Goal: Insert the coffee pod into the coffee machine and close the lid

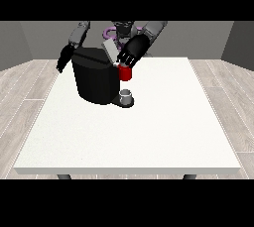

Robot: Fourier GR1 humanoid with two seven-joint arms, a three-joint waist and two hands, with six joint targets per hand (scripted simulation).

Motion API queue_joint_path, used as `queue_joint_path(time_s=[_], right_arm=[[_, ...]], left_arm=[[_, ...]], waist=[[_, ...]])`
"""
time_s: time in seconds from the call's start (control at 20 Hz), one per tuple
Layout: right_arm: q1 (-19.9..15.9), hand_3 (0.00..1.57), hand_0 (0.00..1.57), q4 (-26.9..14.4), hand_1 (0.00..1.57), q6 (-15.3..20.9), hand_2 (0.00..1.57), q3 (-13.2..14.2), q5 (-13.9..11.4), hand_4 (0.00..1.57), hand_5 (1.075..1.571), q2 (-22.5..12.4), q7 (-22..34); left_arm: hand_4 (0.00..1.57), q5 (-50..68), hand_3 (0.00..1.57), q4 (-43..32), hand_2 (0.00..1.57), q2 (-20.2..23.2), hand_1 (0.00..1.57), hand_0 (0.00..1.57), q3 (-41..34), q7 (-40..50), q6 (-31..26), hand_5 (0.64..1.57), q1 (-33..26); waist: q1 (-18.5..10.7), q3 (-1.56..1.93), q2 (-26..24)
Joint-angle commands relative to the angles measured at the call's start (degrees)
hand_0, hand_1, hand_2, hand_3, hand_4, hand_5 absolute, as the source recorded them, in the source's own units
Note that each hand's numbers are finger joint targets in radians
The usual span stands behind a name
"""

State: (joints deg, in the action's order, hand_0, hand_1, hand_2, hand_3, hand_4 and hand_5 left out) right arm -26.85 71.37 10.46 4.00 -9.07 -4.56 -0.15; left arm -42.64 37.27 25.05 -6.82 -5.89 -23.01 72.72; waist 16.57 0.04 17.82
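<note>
The black coffee machine (94, 80) stands at the table's far left-centre. Its grey lid (109, 50) is tilted up at the top. The hand at the view's right (131, 53) hovers over the machine's front top, just above a red thing at the machine (125, 74). A small grey thing (127, 95) sits on the machine's base below the red thing; I cannot tell whether it is the pod. The hand at the view's left (63, 60) hangs beside the machine's left side with its fingers relaxed and holding nothing.
The white table (149, 137) stretches wide toward the camera and to the right of the machine. The robot's torso (119, 28) is behind the machine. Wooden floor surrounds the table.
</note>
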Motion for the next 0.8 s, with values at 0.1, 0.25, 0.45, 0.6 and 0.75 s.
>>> queue_joint_path(time_s=[0.1, 0.25, 0.45, 0.6, 0.75], right_arm=[[-2.08, 0.00, 0.00, 0.79, 0.00, -1.12, 0.00, -0.08, -0.27, 0.00, 1.571, -1.58, 0.12], [-3.13, 0.00, 0.00, -0.38, 0.00, -0.34, 0.00, -0.48, -0.48, 0.00, 1.571, -0.33, 1.19], [-0.17, 0.00, 0.00, 0.04, 0.00, -0.92, 0.00, 0.37, 0.22, 0.00, 1.571, -1.18, -1.43], [0.16, 0.00, 0.00, -0.06, 0.00, 3.18, 0.00, -0.26, -1.38, 0.00, 1.571, 1.59, -0.88], [-0.92, 0.00, 0.00, 1.63, 0.00, 0.83, 0.00, -0.05, -0.31, 0.00, 1.571, 0.03, -0.66]], left_arm=[[0.35, -1.00, 1.17, -0.32, 1.20, 2.64, 1.18, 1.18, -0.68, -1.48, 2.05, 1.571, 1.94], [0.00, -3.10, 1.16, -0.47, 1.24, -1.97, 1.23, 1.23, 1.40, 4.76, 3.49, 1.571, 3.11], [0.00, -4.99, 1.09, -0.04, 1.22, 1.43, 1.21, 1.21, 2.92, -1.54, 4.09, 1.571, -0.49], [0.00, -6.61, 1.05, 0.10, 1.18, 0.84, 1.16, 1.16, 4.50, -3.12, 5.46, 1.571, -1.39], [0.00, -6.09, 0.99, -1.65, 1.13, 2.57, 1.10, 1.10, 2.44, -3.42, 6.66, 1.571, -0.51]], waist=[[1.09, -0.03, 2.28], [2.20, -0.01, 0.00], [0.64, -0.02, 0.79], [-0.30, -0.02, 1.07], [1.91, -0.03, 3.43]])
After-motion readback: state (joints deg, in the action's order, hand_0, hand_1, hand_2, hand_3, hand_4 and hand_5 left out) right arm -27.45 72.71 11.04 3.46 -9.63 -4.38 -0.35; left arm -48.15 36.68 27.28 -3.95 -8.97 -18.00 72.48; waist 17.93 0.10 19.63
